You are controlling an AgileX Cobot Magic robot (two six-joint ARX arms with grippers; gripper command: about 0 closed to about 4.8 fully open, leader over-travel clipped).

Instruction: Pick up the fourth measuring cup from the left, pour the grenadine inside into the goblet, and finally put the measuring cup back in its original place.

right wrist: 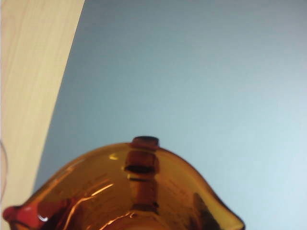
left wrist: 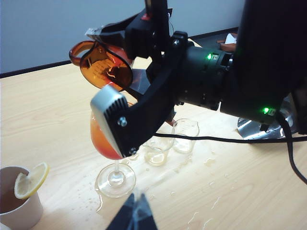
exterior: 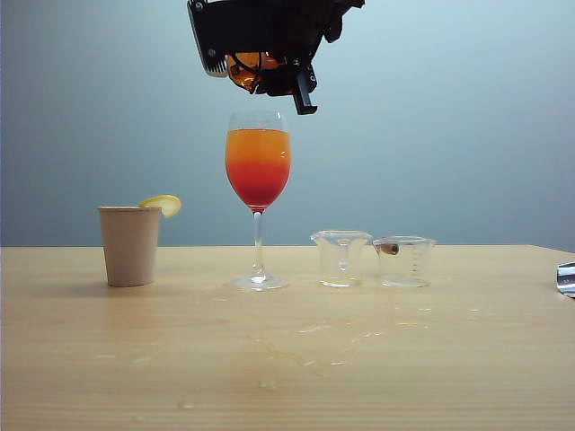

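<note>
My right gripper [exterior: 262,70] hangs at the top of the exterior view, shut on the fourth measuring cup [exterior: 246,68], which looks amber. The cup is tipped over, its mouth turned down toward the goblet [exterior: 258,162] just below. The goblet stands upright on the table, holding orange liquid above a red layer of grenadine [exterior: 258,186]. In the right wrist view the cup [right wrist: 129,191] fills the lower part, with a red trace at its spout [right wrist: 29,215]. The left wrist view shows the tilted cup [left wrist: 103,72] over the goblet [left wrist: 115,179]. My left gripper [left wrist: 135,211] stays back, away from the goblet, shut and empty.
A beige paper cup [exterior: 130,244] with a lemon slice on its rim stands left of the goblet. Two clear measuring cups [exterior: 341,258] [exterior: 404,260] stand to its right. Spilled drops [exterior: 314,346] wet the table in front. A shiny metal object [exterior: 566,278] lies at the right edge.
</note>
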